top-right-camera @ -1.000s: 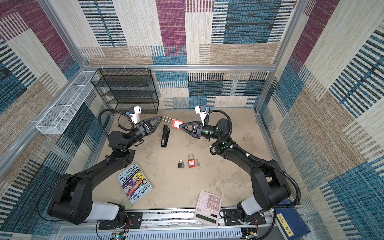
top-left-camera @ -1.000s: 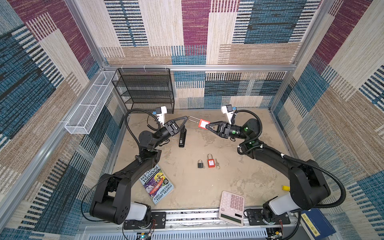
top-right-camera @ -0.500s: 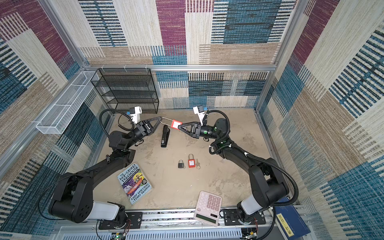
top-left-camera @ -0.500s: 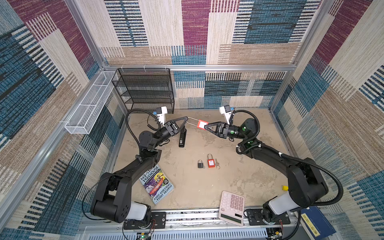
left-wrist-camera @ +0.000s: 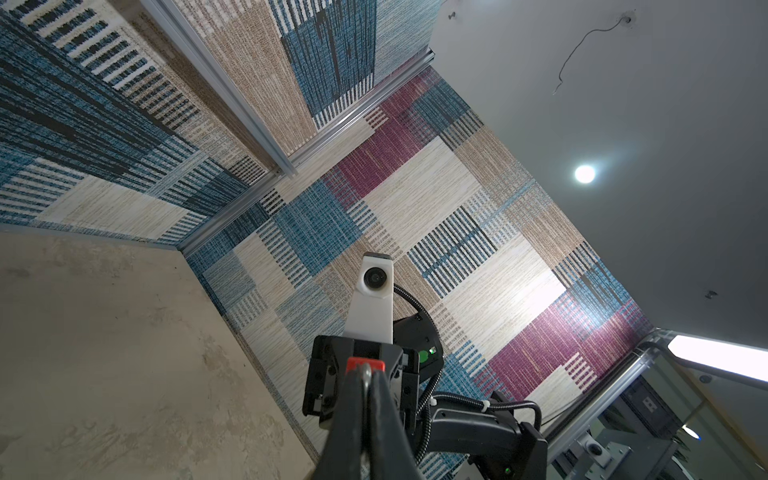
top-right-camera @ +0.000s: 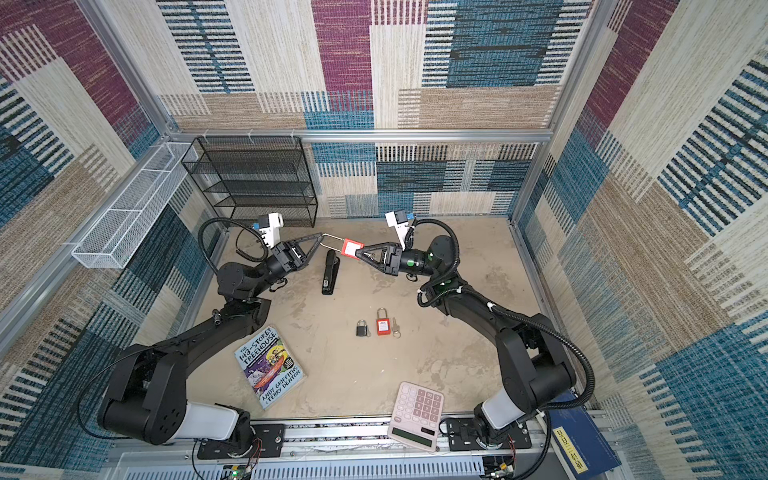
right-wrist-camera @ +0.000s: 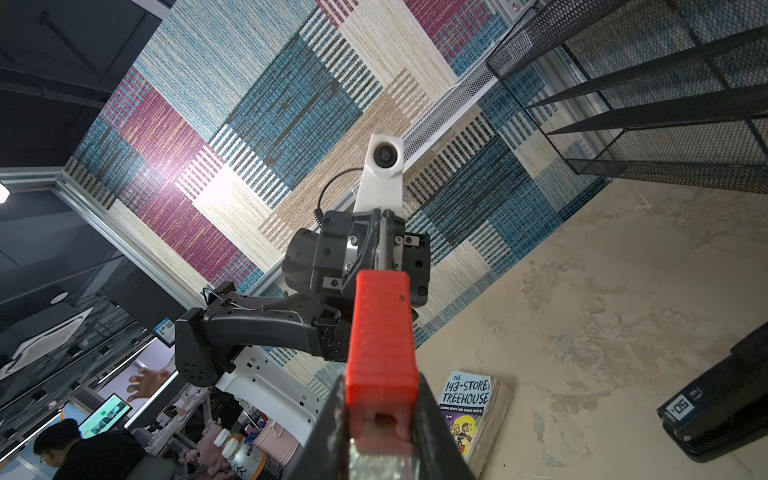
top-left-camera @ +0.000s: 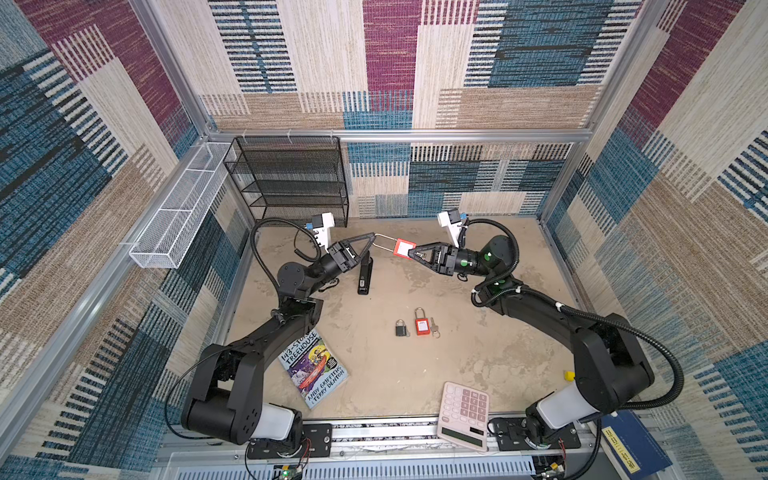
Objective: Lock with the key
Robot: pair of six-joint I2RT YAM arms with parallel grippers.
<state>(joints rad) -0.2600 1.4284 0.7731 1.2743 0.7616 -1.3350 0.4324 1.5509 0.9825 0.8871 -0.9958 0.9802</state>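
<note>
A red padlock (top-left-camera: 404,248) (top-right-camera: 351,248) with a long steel shackle (top-left-camera: 384,242) hangs in the air between both arms, above the back of the table. My right gripper (top-left-camera: 412,253) (right-wrist-camera: 382,415) is shut on its red body (right-wrist-camera: 382,332). My left gripper (top-left-camera: 374,239) (left-wrist-camera: 366,376) is shut on the far end of the shackle (left-wrist-camera: 365,372), whose wire shows pinched between the fingers. A small silver key (top-left-camera: 434,328) (top-right-camera: 396,328) lies flat on the table, apart from both grippers.
A second red padlock (top-left-camera: 422,324) and a small black padlock (top-left-camera: 401,328) lie beside the key. A black stapler (top-left-camera: 365,275) lies under the held lock. A book (top-left-camera: 313,368), a pink calculator (top-left-camera: 464,409), a black mesh shelf (top-left-camera: 291,178) and a white wire basket (top-left-camera: 178,220) stand around.
My left gripper's fingers, apart around the shackle a second ago, have closed onto it. The right gripper has brought the padlock slightly leftward and kept its grip.
</note>
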